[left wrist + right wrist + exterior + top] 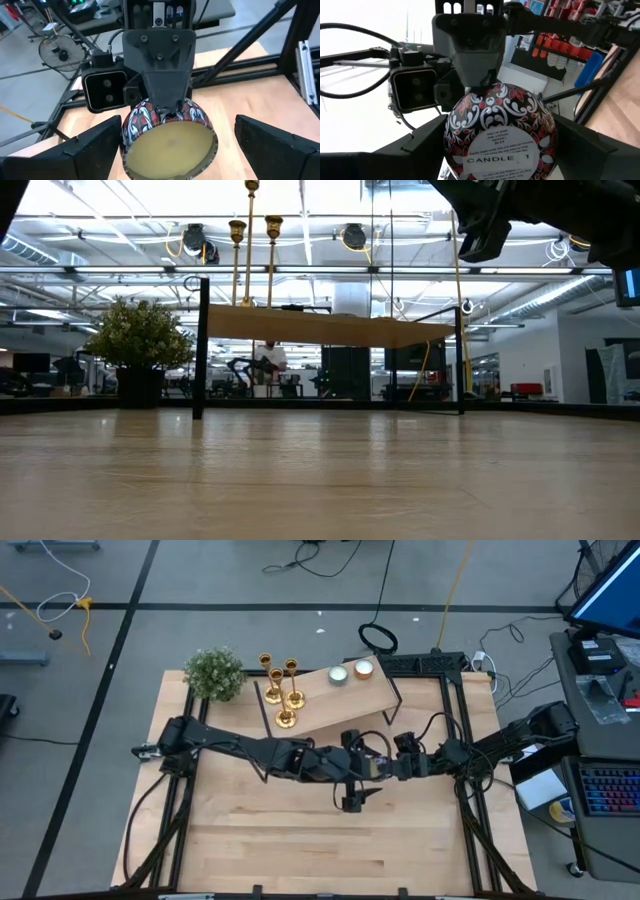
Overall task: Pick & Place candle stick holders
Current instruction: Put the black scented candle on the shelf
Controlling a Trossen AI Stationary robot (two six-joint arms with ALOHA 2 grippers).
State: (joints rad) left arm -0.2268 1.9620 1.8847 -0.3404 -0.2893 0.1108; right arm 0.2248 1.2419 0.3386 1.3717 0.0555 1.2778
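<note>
Three gold candle stick holders (284,690) stand by their round bases on the left end of a raised wooden shelf (345,700); they also show in the low view (250,250). Neither gripper is at them. Both grippers meet in mid-air over the table's middle around a round red, black and white patterned candle tin (372,768). My right gripper (500,145) is shut on the tin. My left gripper (175,150) is wide open, with one finger on either side of the tin's wax end (170,150); a gap shows at one finger. My right gripper pinches the candle tin across its round side wall (454,131) between its two fingers, one on each opposite side. It comes level from the table's right. The labelled bottom (497,160) faces the right wrist and the wax faces the left gripper. The tin is lifted clear of the table.
A white tealight (338,675) and an orange one (363,668) lie on the shelf's right half. A potted green plant (215,672) stands at the far left. The black frame rails (470,810) run along the table's sides. Bare wood (300,840) lies toward the near edge.
</note>
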